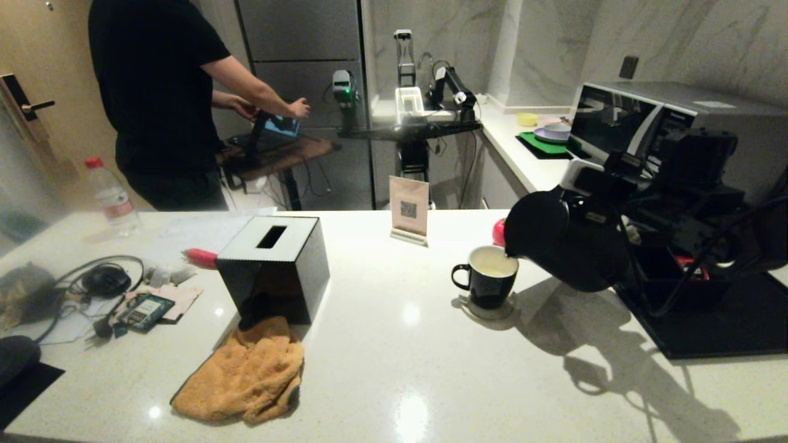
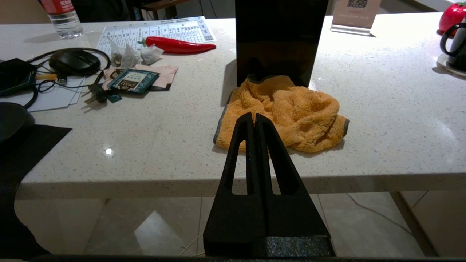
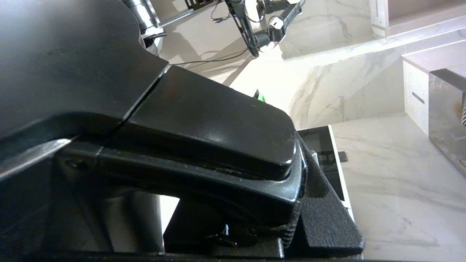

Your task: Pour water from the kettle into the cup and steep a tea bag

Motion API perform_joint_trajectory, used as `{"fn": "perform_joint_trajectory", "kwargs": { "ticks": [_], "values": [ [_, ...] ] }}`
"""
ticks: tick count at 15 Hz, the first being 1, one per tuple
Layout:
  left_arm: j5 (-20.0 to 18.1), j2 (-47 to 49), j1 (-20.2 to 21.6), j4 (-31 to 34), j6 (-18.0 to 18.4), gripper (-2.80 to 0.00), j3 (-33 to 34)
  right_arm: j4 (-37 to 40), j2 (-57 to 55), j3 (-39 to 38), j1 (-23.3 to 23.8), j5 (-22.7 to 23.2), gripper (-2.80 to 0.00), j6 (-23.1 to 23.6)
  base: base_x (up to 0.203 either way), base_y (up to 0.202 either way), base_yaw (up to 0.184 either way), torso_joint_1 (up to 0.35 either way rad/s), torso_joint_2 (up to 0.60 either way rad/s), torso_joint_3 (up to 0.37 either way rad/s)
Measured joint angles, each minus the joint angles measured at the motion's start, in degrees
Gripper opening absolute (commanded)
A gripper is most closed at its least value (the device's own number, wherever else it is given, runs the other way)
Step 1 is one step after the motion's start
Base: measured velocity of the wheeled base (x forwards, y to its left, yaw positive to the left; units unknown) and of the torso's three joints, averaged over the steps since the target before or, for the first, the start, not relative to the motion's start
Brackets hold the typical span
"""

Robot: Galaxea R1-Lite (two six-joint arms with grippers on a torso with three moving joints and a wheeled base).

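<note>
Kettle tilted, spout over cup rim, right gripper clamped on kettle handle, water in cup, left gripper pressed together near orange towel.

One black kettle was held above the white counter; on the counter stood one black cup on one coaster, one black tissue box, one orange cloth, one card stand, one red-capped bottle, one red chilli and one computer mouse. At the left lay two small greyish tea bags and one printed sachet. One person stood at the far left, and two grippers showed, the left and the right.
</note>
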State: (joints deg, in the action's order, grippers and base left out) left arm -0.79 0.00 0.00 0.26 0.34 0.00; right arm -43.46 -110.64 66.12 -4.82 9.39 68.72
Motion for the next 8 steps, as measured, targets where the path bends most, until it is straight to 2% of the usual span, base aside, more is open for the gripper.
{"fn": "perform_joint_trajectory", "kwargs": {
  "ticks": [4,8],
  "values": [
    [0.02,0.00,0.00,0.01,0.01,-2.80,0.00,0.16,0.22,-0.61,0.00,0.10,-2.80,-0.72,0.000,0.000,0.000,0.000,0.00,0.000],
    [0.02,0.00,0.00,-0.01,-0.01,-2.80,0.00,0.18,0.55,-0.74,-0.04,0.11,-2.80,-4.48,0.000,0.000,0.000,0.000,0.00,0.000]
  ]
}}
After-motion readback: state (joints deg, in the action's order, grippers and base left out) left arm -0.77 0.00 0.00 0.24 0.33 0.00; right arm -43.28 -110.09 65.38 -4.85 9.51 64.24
